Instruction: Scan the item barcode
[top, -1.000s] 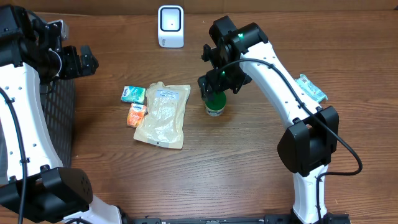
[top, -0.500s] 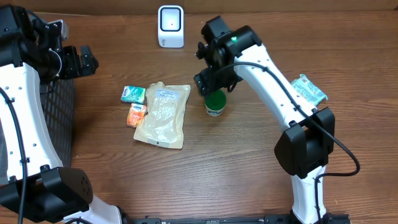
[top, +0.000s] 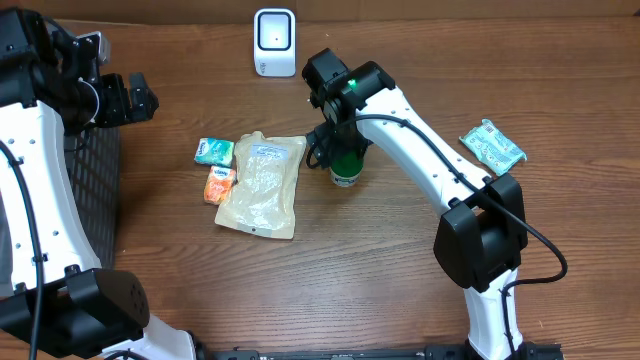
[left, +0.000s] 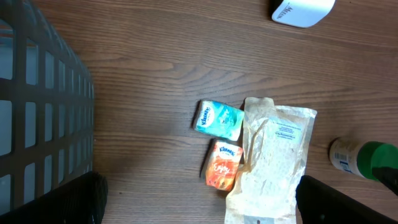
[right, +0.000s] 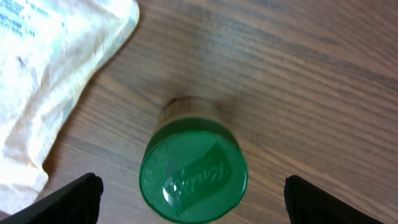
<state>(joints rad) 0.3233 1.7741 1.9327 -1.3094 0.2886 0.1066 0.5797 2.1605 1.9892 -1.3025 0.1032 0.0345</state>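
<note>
- At far left, we see our left gripper (top: 143, 97) hovering, fingers spread wide, empty.
- Center-left, a pale pouch (top: 262, 185) lies flat.
- Right of it, the green-lidded jar (top: 347, 165) stands on the table (top: 380, 280); our right gripper (right: 202, 199) hangs over it, fingers apart.
</note>
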